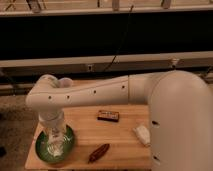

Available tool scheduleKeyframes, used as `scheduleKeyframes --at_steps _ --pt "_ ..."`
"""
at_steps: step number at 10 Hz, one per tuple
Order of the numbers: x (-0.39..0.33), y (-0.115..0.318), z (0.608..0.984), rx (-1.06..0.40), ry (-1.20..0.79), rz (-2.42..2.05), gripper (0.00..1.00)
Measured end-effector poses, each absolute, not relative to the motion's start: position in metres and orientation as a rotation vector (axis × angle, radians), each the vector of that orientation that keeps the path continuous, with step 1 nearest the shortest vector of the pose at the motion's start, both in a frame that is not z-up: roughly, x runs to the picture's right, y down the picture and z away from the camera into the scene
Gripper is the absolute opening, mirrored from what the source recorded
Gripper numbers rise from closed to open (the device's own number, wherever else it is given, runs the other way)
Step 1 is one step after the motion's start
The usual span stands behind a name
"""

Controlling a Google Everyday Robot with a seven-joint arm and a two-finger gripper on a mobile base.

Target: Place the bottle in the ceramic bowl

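Observation:
The ceramic bowl [42, 150] is a wide green dish with pale rings, at the front left of the wooden table. My gripper [54, 139] hangs straight down from the arm's wrist, right over the bowl's middle. A slim whitish bottle [55, 144] sits in its grip. I cannot tell whether the bottle touches the bowl's bottom. The white arm crosses the view from the right, and its wrist hides the back of the bowl.
On the wooden table [120, 140] lie a dark flat rectangular packet [109, 116] at the middle back, a brown oblong object [98, 152] at the front, and a white rectangular block [142, 134] at the right. A dark wall with rails stands behind.

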State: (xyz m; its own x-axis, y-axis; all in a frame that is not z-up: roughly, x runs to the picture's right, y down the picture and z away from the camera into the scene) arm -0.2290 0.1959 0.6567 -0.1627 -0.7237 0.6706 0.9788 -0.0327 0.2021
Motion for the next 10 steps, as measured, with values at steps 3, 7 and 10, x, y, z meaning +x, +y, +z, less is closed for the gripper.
scheduleKeyframes --at_steps 3,7,10 --pt "-0.248 0.197 0.66 -0.447 -0.753 -1.598 0.0" --pt "-0.256 0.2 0.666 -0.455 -0.75 -1.619 0.0" --pt "-0.26 0.202 0.67 -0.462 -0.75 -1.626 0.0"
